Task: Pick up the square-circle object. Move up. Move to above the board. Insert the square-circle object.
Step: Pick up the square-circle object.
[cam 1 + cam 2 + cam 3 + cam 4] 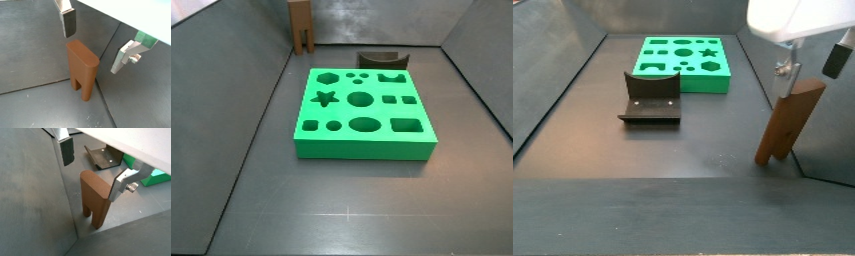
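i see the end effector (97, 42) spread apart just above the square-circle object (83, 67) — touching nothing. the object stands upright on the dark surface (687, 150) by a wall, well apart from the board (362, 108), whose cut-outs sit unfilled.

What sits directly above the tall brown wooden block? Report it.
The hand hangs above the tall brown wooden block, open, its silver fingers straddling the top without touching. Nothing rests on the block. The floor beneath its prongs is visible.
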